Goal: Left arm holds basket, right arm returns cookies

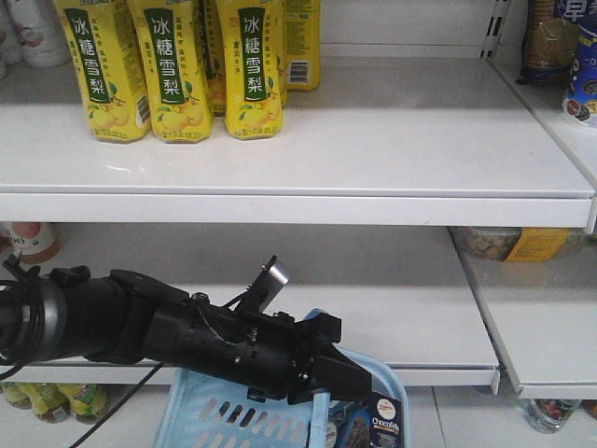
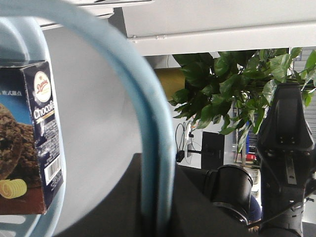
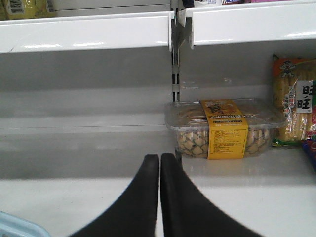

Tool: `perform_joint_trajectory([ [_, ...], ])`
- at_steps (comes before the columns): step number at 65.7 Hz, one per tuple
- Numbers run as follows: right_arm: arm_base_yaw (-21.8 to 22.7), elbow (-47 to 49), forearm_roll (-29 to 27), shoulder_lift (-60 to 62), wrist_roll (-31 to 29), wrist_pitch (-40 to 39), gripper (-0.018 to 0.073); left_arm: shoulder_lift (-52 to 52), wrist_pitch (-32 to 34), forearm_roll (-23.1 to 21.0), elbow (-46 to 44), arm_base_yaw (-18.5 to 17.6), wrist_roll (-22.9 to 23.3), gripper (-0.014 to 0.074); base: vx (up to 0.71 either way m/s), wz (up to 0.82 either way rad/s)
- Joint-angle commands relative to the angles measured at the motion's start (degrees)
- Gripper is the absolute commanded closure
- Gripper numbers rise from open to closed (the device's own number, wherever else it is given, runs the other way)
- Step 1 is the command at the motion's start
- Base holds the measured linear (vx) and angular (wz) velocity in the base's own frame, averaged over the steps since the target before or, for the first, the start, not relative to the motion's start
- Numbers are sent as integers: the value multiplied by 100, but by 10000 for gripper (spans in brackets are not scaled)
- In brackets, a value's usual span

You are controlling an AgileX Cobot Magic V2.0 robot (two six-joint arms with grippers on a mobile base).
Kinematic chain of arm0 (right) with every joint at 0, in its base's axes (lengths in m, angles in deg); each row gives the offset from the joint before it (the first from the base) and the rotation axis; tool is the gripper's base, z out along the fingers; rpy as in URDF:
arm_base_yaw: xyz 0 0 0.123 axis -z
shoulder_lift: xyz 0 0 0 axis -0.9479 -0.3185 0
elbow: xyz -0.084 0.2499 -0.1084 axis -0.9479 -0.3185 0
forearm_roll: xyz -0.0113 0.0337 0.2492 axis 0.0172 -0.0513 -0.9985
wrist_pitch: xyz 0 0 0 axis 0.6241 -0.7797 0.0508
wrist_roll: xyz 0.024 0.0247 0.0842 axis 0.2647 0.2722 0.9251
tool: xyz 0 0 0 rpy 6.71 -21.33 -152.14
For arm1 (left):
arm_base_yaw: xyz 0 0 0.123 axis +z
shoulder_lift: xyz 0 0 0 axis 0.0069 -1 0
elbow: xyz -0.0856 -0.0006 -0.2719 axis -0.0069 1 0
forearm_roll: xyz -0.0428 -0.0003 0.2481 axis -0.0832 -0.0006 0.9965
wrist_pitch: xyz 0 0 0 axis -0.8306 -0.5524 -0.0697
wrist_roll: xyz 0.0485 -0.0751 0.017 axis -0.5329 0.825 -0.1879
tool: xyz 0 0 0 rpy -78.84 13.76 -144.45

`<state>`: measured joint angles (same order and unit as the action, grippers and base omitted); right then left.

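The left gripper (image 1: 320,387) is clamped on the handle (image 2: 148,123) of the basket (image 1: 201,411), which hangs under it. The cookies (image 1: 383,425) stand upright inside, just below that hand and a little to its right, against the basket's wall.

The right gripper (image 3: 160,197) holds nothing, and its two fingers are pressed flat together. The basket's corner shows only low and to its left, so the box is below and left of it, out of its own view.

I see three risks here:
- **Jaws not opened:** if the right hand goes down as it is, it will jab the box instead of taking it.
- **Crowded path:** the handle arches right over the box with the left hand on top, so a careless reach could strike either one. The basket hangs from a single grip, so a knock would set it swinging and the box could tip.
- **Tub on the shelf:** ahead of the right hand, the shelf (image 3: 89,197) is bare on its left. A clear tub (image 3: 222,128) with a yellow label sits ahead to its right, and a box set down too far that way could shove it.
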<state>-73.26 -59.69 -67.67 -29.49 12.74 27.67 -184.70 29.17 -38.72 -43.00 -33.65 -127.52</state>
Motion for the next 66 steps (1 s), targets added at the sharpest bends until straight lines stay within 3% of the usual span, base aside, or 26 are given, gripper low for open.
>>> perform_joint_trajectory([
  [1,-6,10,39,57,2,-444,568,328,-340,-350,-137,-4,-90,603,0,0],
  [45,-6,10,50,57,9,-458,568,328,-340,-350,-137,-4,-90,603,0,0],
  [54,-6,52,-140,57,58,-856,568,328,-340,-350,-137,-4,-90,603,0,0],
  [66,-6,374,-666,-159,58,-694,568,328,-340,-350,-137,-4,-90,603,0,0],
])
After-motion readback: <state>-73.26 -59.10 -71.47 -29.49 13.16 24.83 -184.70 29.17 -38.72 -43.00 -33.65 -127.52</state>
